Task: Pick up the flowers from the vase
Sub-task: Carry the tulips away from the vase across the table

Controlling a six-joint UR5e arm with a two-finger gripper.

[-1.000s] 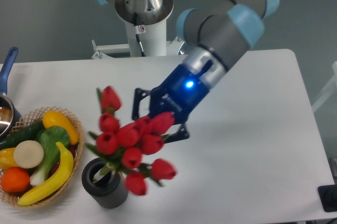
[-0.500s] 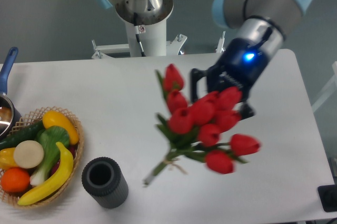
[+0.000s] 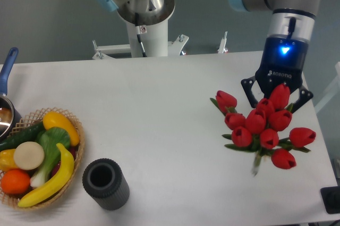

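The claw (image 3: 277, 100), at the right of the desk (image 3: 159, 109), is clamped on the flowers (image 3: 264, 126), a bunch of red tulips held clear of the vase (image 3: 105, 183). The vase stands upright near the front left, well apart from the bunch, just beside a wicker basket (image 3: 78, 130) of fruit and vegetables.

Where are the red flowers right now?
The flowers are on the right side of the camera picture, held in the gripper above the white table, far from the empty vase at the lower left.
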